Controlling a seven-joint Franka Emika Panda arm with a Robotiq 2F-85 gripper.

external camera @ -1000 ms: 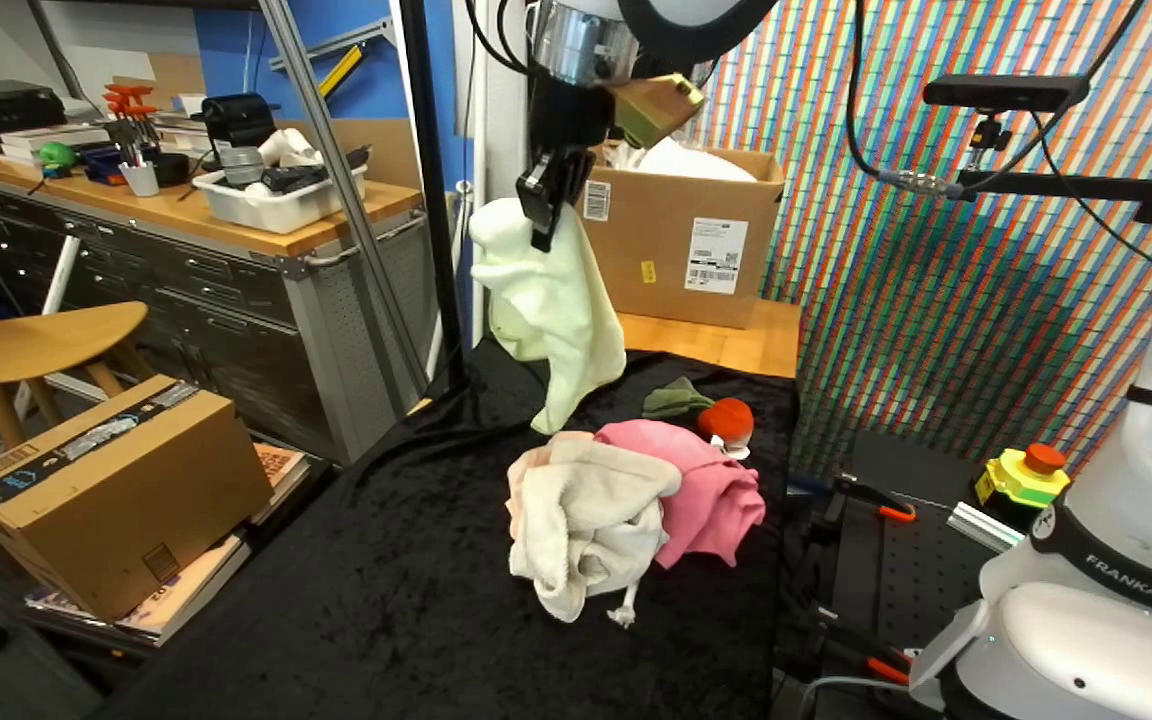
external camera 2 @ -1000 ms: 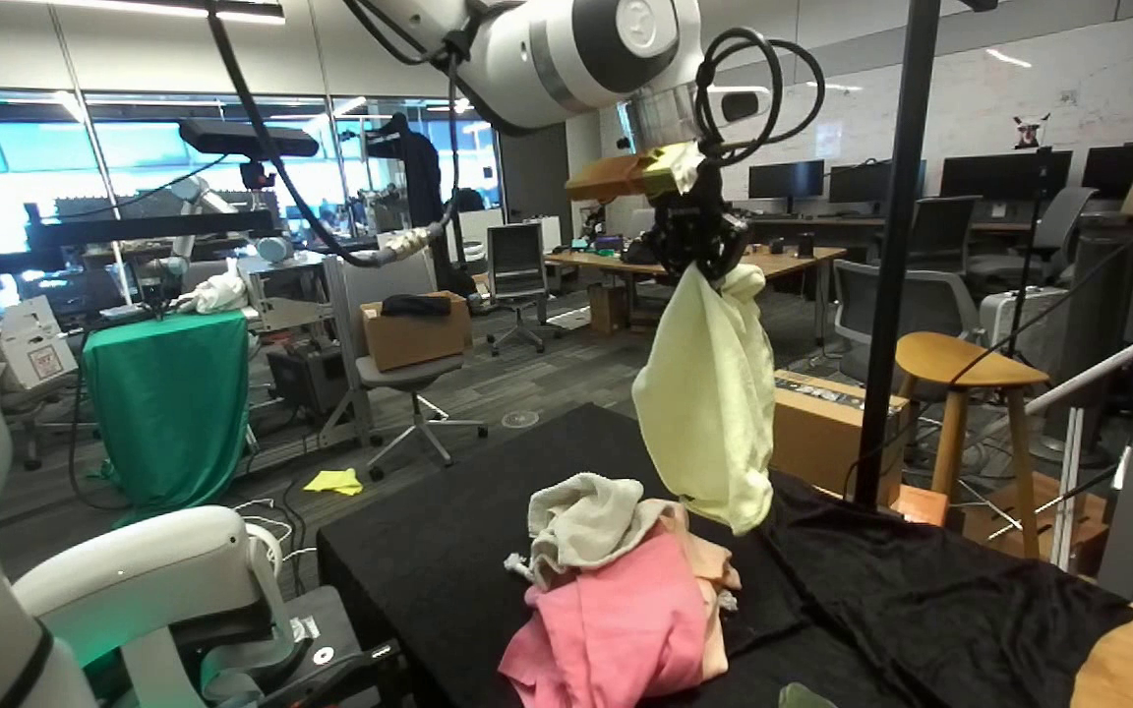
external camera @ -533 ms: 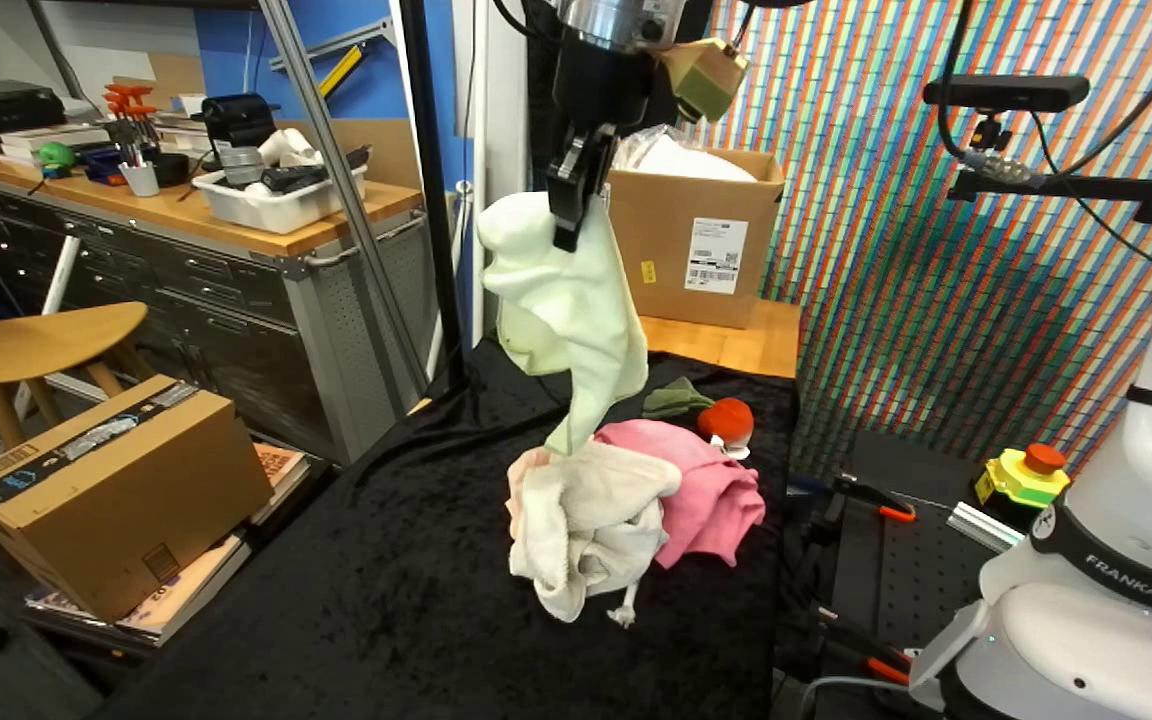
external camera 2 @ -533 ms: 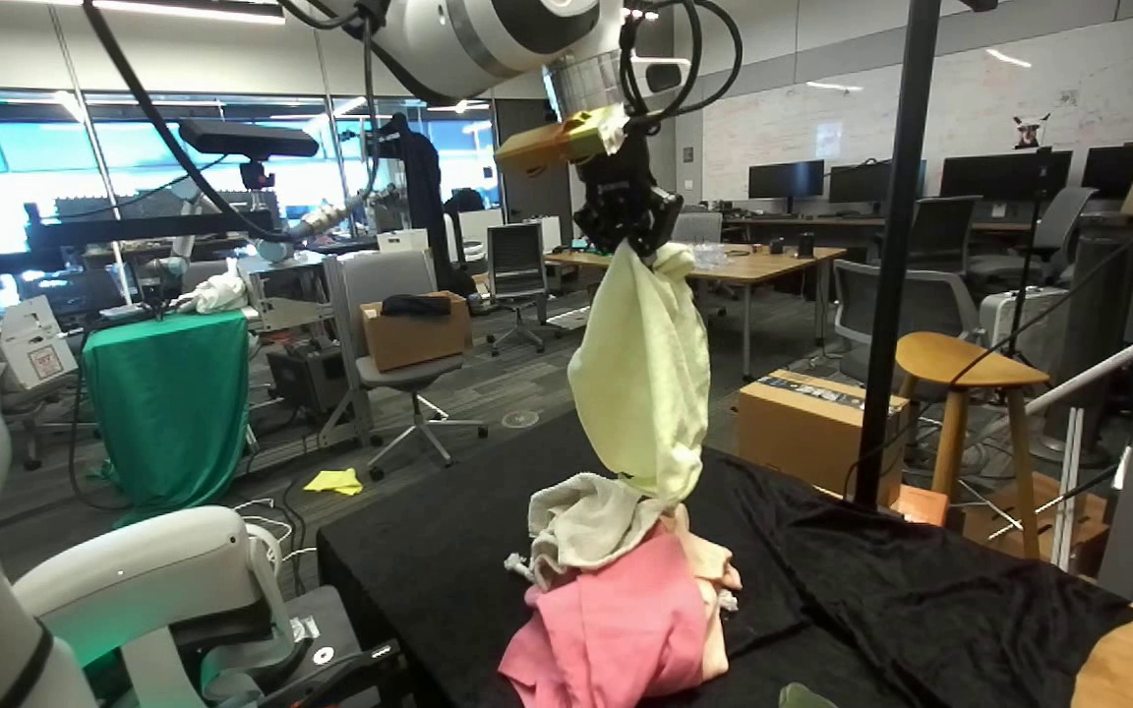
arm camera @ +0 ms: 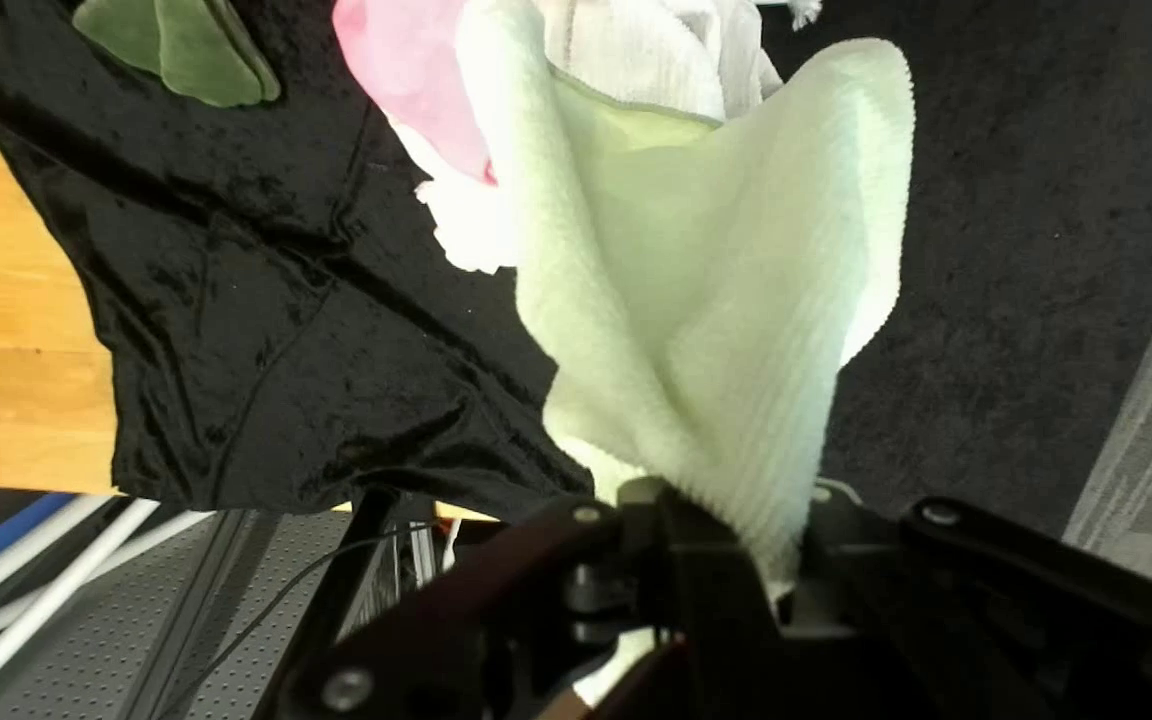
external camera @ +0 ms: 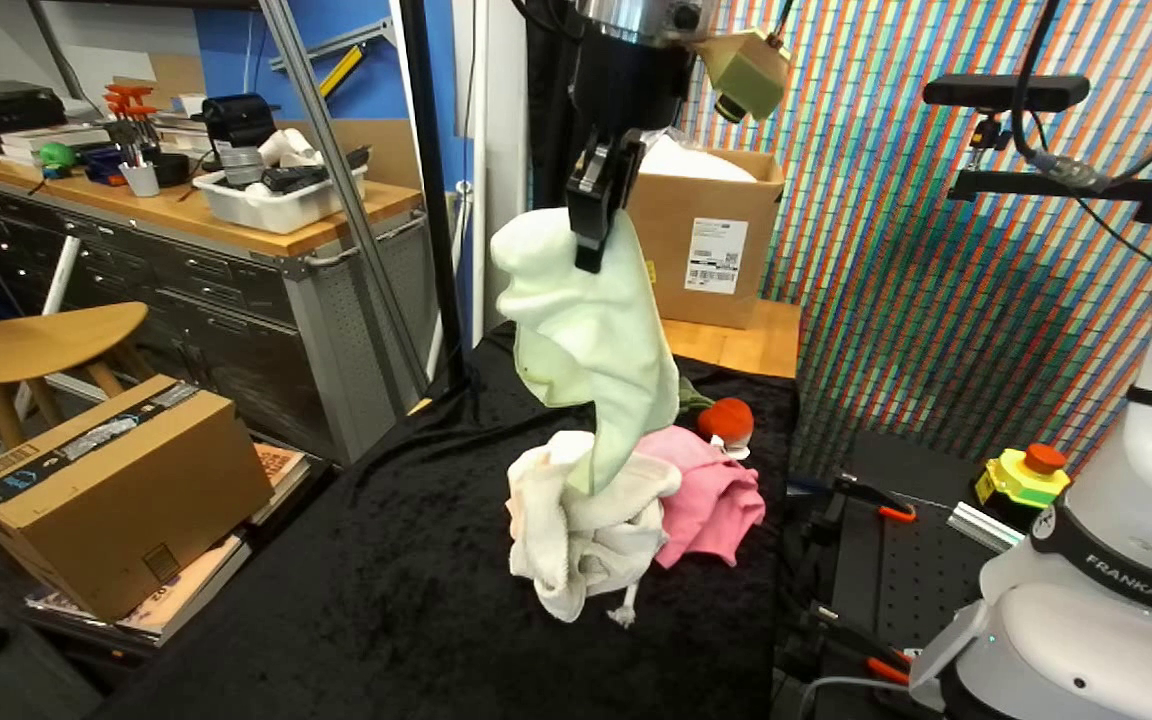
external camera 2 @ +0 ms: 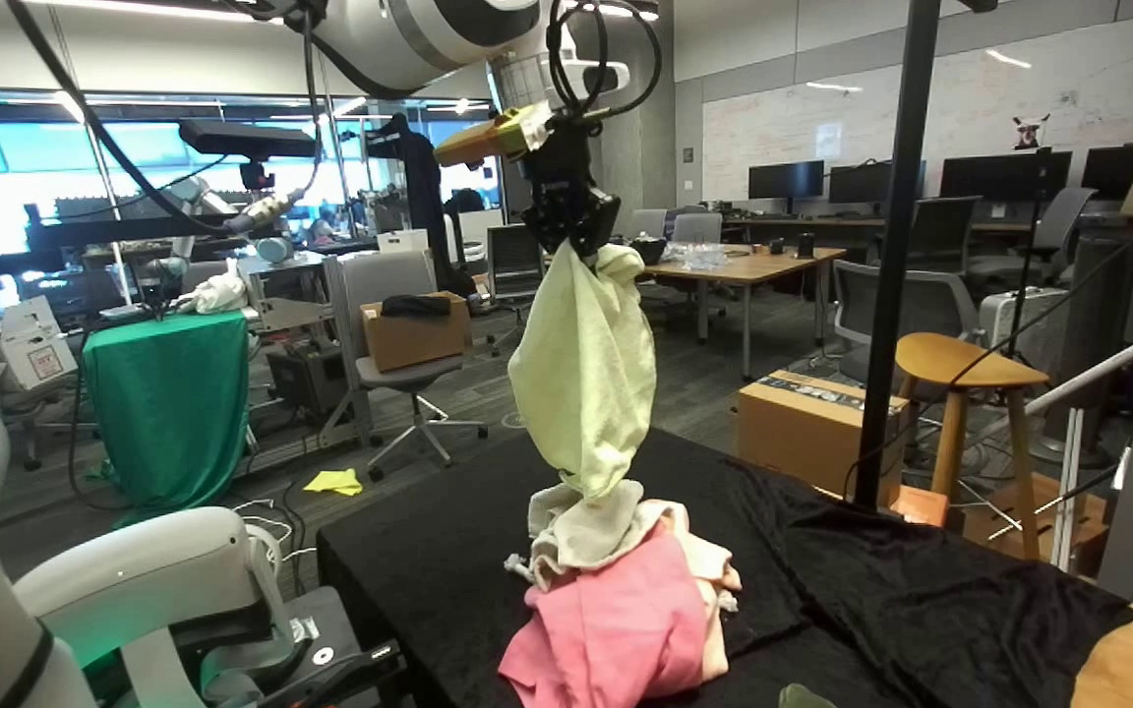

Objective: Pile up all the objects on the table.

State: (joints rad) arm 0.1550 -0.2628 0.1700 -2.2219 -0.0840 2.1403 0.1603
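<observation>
The black two-finger gripper [external camera 2: 581,251] is clenched on a pale yellow-green fuzzy cloth [external camera 2: 586,369] that droops all limp and creased at its six o'clock in both exterior views. Lower down in an exterior view there's a crumpled off-white cloth [external camera: 598,540] at six and a wrinkly pink cloth [external camera: 711,495] around five.

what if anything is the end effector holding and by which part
The pale yellow cloth, pinched at its upper part by the end effector; most hangs below.
</observation>
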